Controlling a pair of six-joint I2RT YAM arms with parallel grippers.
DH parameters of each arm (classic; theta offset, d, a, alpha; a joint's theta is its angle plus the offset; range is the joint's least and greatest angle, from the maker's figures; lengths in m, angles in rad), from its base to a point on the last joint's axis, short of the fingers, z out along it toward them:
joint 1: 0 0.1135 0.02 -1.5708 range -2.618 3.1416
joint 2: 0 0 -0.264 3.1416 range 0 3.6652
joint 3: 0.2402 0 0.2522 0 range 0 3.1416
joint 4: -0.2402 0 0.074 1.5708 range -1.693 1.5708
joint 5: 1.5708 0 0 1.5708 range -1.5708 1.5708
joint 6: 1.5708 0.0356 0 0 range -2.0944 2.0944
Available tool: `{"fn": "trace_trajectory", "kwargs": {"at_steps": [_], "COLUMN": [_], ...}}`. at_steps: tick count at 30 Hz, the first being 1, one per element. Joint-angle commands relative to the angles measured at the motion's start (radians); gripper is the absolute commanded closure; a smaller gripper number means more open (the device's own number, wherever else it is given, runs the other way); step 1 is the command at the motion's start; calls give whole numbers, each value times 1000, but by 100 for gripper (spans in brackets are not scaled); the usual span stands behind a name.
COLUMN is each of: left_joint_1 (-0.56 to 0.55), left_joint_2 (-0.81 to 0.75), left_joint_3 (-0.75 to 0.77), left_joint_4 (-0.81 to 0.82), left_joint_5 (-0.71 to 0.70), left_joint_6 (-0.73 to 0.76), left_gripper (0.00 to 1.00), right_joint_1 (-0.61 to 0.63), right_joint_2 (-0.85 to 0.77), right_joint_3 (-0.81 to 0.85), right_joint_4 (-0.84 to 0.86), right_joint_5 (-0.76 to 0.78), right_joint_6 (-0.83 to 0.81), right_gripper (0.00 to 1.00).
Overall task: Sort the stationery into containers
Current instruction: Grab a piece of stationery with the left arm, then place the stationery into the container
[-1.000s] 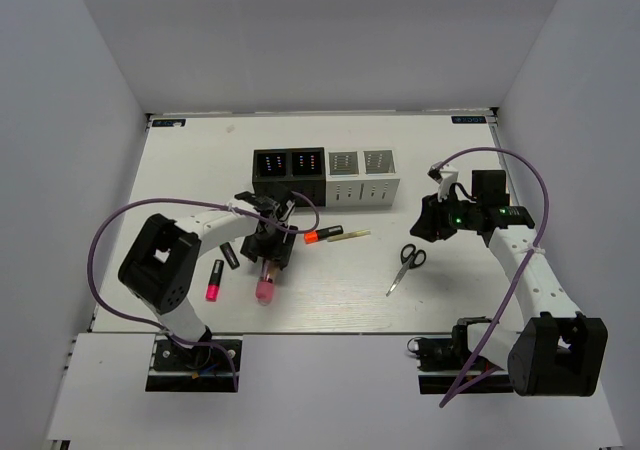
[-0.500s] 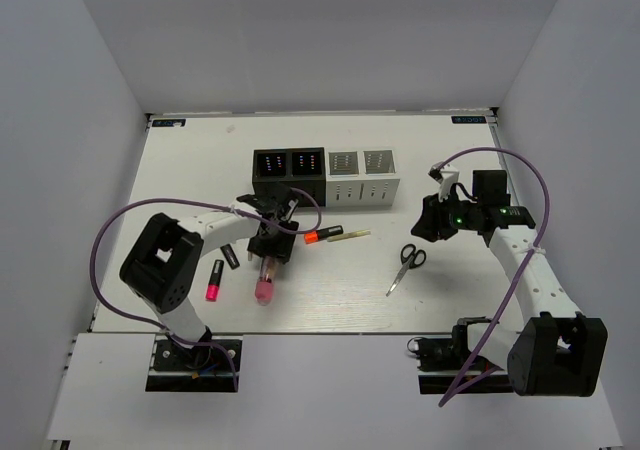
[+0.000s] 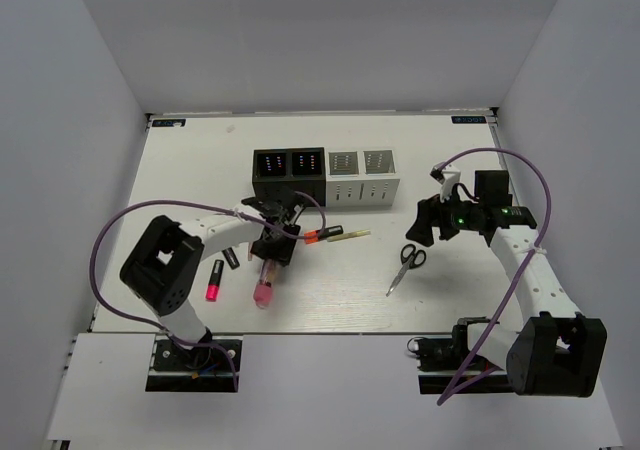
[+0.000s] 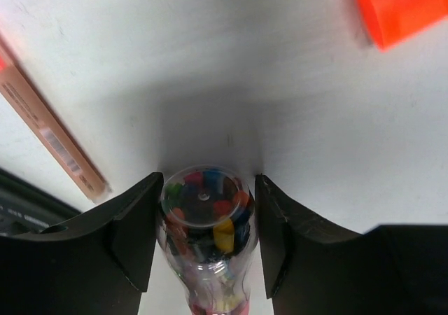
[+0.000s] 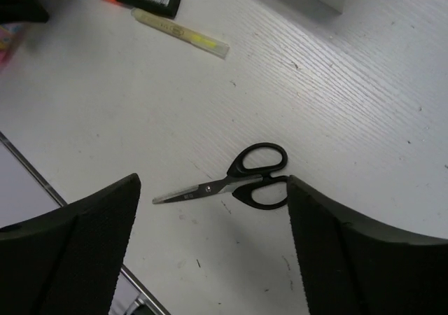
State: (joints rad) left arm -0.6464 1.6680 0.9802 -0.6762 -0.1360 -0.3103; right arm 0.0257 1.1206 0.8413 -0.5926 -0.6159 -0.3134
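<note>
Left claw [image 4: 206,183] low over the worktop [image 3: 330,295], fingers [image 4: 136,224] astride the pink tube [image 3: 264,290] and close against its sides; cannot tell if they grip. Tube lies flat, in front of the black containers [image 3: 289,165]. Right claw [image 5: 211,182] spread wide, holding nothing, hanging above the scissors [image 5: 255,175]. Orange-capped marker [image 3: 322,234] and yellowish stick [image 3: 350,235] lie between the arms.

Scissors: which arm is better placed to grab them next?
Right. The right gripper hovers open near the scissors, which show between its fingers in the wrist view. The left gripper straddles the pink tube, farther off.
</note>
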Motion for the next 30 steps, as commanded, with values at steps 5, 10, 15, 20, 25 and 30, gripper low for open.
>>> {"fn": "trace_trajectory", "kwargs": {"at_steps": [5, 10, 15, 20, 25, 30], "left_joint_1": [-39, -18, 51, 120, 171, 192], "left_joint_2": [-169, -191, -140, -4, 143, 200], "left_joint_3": [167, 328, 497, 809, 998, 1046], "left_joint_4": [-126, -144, -143, -161, -154, -59], "left_joint_5": [-7, 6, 12, 12, -30, -155], "left_joint_6": [-1, 11, 33, 53, 89, 166], "left_gripper": [100, 100, 100, 100, 100, 100], "right_joint_1": [-3, -4, -4, -4, -3, -3], "right_joint_2": [-25, -21, -13, -5, -2, -2], "right_joint_3": [13, 15, 22, 18, 21, 19], "right_joint_4": [-33, -45, -56, -59, -70, -79], "right_joint_5": [-100, -111, -139, -166, -188, -199], "right_joint_6": [-69, -84, -92, -90, -96, -99], "right_gripper": [10, 25, 73, 73, 73, 73]}}
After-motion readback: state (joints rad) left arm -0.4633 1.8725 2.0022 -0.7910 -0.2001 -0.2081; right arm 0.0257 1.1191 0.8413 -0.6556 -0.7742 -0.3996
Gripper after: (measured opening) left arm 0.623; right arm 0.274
